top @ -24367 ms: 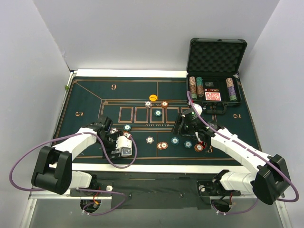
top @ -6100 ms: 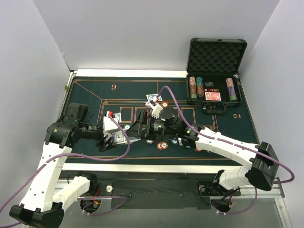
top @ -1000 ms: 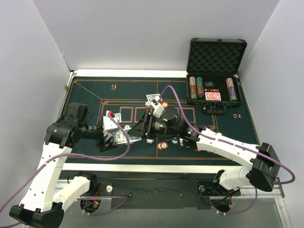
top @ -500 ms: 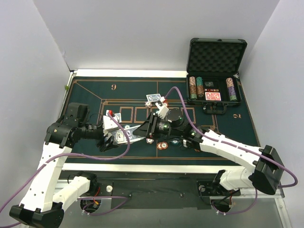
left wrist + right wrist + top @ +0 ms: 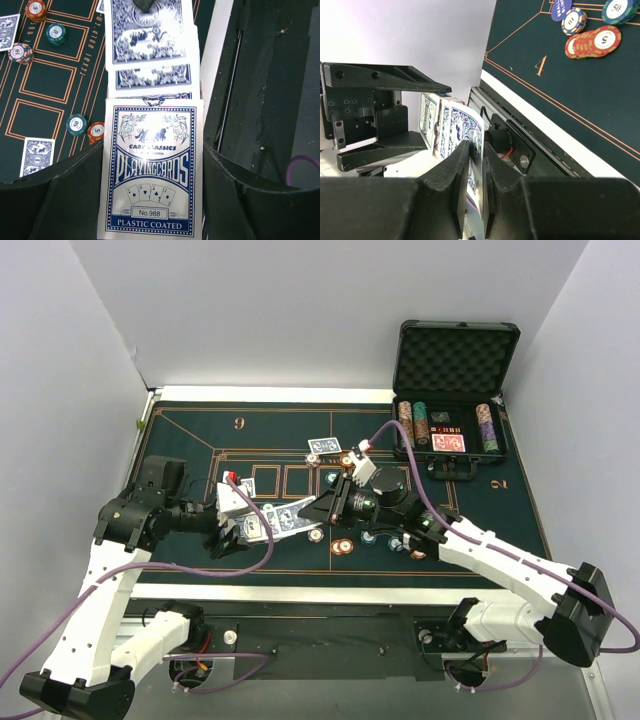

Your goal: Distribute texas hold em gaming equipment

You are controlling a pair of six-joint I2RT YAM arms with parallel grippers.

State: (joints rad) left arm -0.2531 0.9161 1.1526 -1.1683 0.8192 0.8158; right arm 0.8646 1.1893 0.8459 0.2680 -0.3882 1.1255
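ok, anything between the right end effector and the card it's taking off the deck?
Nothing visible. The right end effector is shut on the top card at its edge; the rest of the deck sits in the left end effector.

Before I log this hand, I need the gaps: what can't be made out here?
Face of the blue-backed plastic playing card in the right pincer: right wrist view shows it nearly edge-on; elsewhere only backs.
Card count in the blue-backed stack in the left pincer: left wrist view shows only overlapping top ones.
Values on the round poker chips by the right arm: top view, too small; the arm overlaps some.
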